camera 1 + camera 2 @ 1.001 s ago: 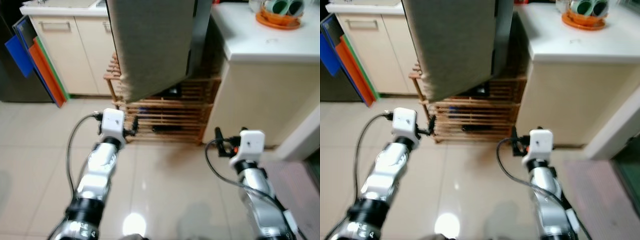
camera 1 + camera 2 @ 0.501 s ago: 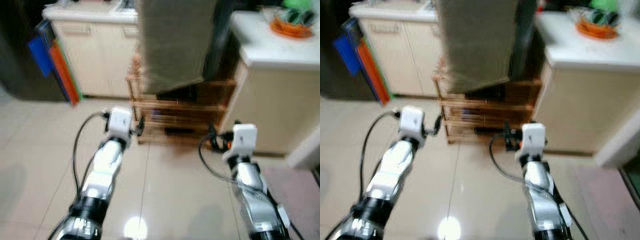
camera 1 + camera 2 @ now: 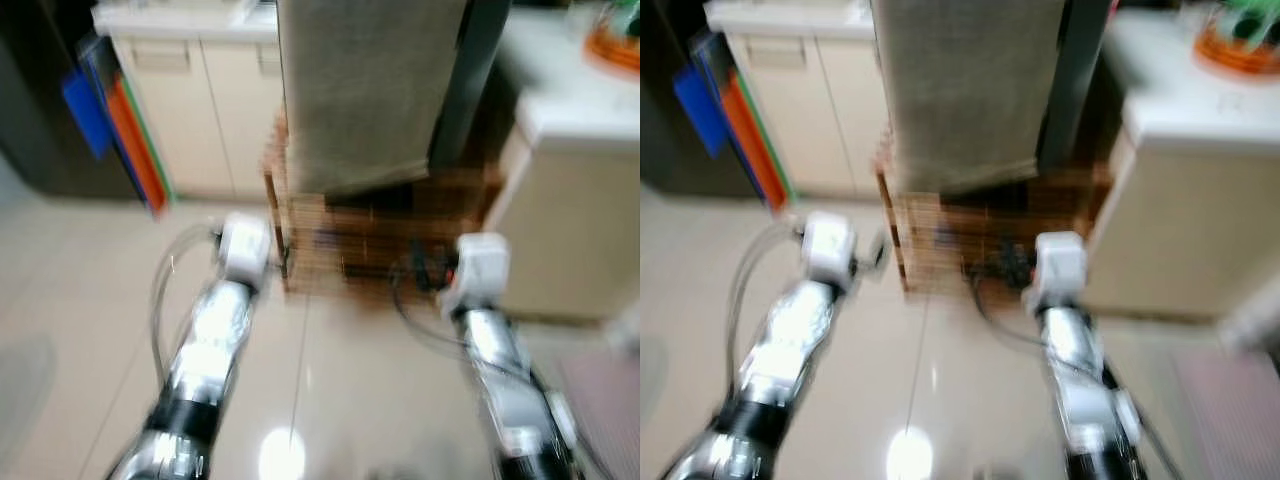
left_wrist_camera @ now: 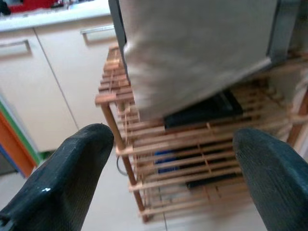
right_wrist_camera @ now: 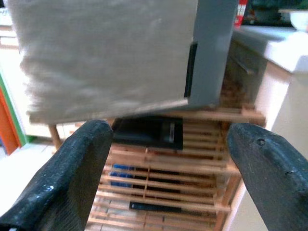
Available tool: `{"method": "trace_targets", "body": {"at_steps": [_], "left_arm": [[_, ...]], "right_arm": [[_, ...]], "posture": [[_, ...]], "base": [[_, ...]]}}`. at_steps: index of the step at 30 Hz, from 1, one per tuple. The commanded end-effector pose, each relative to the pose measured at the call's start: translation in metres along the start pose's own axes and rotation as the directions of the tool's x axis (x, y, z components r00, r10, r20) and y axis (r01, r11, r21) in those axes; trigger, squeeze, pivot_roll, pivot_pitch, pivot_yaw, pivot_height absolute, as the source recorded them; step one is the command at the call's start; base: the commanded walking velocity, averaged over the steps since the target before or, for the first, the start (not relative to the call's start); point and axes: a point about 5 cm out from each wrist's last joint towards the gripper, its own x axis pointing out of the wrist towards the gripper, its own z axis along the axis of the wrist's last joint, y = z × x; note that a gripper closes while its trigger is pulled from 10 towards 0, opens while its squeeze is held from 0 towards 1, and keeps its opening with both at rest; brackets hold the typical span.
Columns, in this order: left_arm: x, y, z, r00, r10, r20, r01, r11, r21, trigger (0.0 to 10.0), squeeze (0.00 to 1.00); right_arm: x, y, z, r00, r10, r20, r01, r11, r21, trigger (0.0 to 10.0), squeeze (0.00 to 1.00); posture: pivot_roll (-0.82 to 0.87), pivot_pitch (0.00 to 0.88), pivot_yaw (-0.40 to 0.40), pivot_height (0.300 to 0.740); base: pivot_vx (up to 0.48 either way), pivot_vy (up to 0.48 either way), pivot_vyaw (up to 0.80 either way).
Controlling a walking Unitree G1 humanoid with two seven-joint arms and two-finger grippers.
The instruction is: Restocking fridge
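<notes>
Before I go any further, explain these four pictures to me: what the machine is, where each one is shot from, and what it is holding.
This is a walking humanoid robot with two silver arms, each ending in a gripper of two black fingers. The two blurred pictures come from a stereo camera on its head, looking down: the left gripper and right gripper reach out over a pale tiled floor. The blur suggests the camera is moving.

The other two pictures come from cameras on each wrist, looking along the fingers. Both grippers are open and hold nothing.

Ahead stands a wooden slatted rack with dark flat items on its shelves and something blue lower down. A grey cloth-covered appliance sits on top. Cream cabinets stand on the left, with coloured boards leaning nearby, and a white counter on the right.
</notes>
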Motion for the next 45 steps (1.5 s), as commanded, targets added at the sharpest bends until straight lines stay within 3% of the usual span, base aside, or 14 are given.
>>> {"method": "trace_targets", "body": {"at_steps": [1, 10, 18, 28, 33, 37, 40, 41, 42, 45], "left_arm": [[-0.001, 0.011, 0.0, 1.0, 0.025, 0.002, -0.025, 1.0, 0.009, 10.0, 0.0], [-0.002, 0.01, -0.002, 1.0, 0.017, -0.001, -0.017, 1.0, 0.006, 10.0, 0.0], [-0.003, 0.01, -0.003, 1.0, 0.029, -0.002, -0.029, 0.999, 0.039, 10.0, 0.0], [-0.003, 0.01, -0.006, 1.0, 0.011, -0.017, -0.011, 0.999, 0.032, 10.0, 0.0], [-0.002, 0.01, -0.006, 1.0, 0.014, -0.026, -0.014, 0.999, 0.03, 10.0, 0.0], [-0.001, 0.011, -0.008, 0.999, 0.022, -0.037, -0.021, 0.999, 0.037, 10.0, 0.0], [0.0, 0.012, -0.01, 0.999, 0.036, -0.039, -0.033, 0.997, 0.062, 10.0, 0.0], [0.0, 0.012, -0.01, 0.999, 0.036, -0.039, -0.033, 0.997, 0.062, 10.0, 0.0], [0.0, 0.011, -0.01, 0.999, 0.035, -0.037, -0.032, 0.997, 0.071, 10.0, 0.0], [0.001, 0.01, -0.008, 0.999, 0.026, -0.024, -0.024, 0.997, 0.068, 10.0, 0.0]], "right_arm": [[0.003, 0.014, 0.009, 0.998, 0.05, 0.031, -0.05, 0.999, 0.008, 10.0, 0.0], [0.001, 0.008, 0.003, 0.999, 0.035, 0.009, -0.035, 0.999, 0.003, 10.0, 0.0], [-0.005, -0.002, -0.003, 1.0, 0.001, -0.024, 0.0, 1.0, 0.012, 10.0, 0.0], [-0.022, -0.019, -0.017, 0.996, -0.052, -0.075, 0.053, 0.998, 0.019, 10.0, 0.0], [-0.025, -0.021, -0.02, 0.994, -0.065, -0.085, 0.066, 0.998, 0.009, 10.0, 0.0], [-0.028, -0.005, -0.016, 0.996, 0.057, -0.063, -0.061, 0.996, -0.068, 10.0, 0.0], [-0.027, 0.019, -0.007, 0.98, 0.199, -0.028, -0.201, 0.972, -0.123, 10.0, 0.0], [-0.027, 0.019, -0.007, 0.98, 0.199, -0.028, -0.201, 0.972, -0.123, 10.0, 0.0], [-0.025, 0.029, -0.001, 0.97, 0.242, -0.006, -0.241, 0.959, -0.148, 10.0, 0.0], [-0.024, 0.032, 0.0, 0.965, 0.263, 0.001, -0.259, 0.952, -0.165, 10.0, 0.0]], "posture": [[0.04, 0.03, 0.022, 0.74], [0.04, 0.033, 0.022, 0.74], [0.04, 0.037, 0.021, 0.74], [0.04, 0.039, 0.029, 0.74], [0.03, 0.038, 0.035, 0.74], [0.03, 0.037, 0.038, 0.74], [0.02, 0.035, 0.047, 0.74], [0.02, 0.035, 0.047, 0.74], [0.01, 0.035, 0.047, 0.74], [0.01, 0.033, 0.045, 0.74]], "base": [[0.465, 0.0, 0.0], [0.463, 0.0, 0.0], [0.0, 0.0, 0.0], [0.0, 0.457, 0.0], [0.0, 0.48, -0.78], [0.0, 0.48, 0.0], [0.0, 0.32, 0.0], [0.0, 0.0, 0.0], [0.0, 0.0, 0.0], [0.0, 0.0, 0.0]]}}
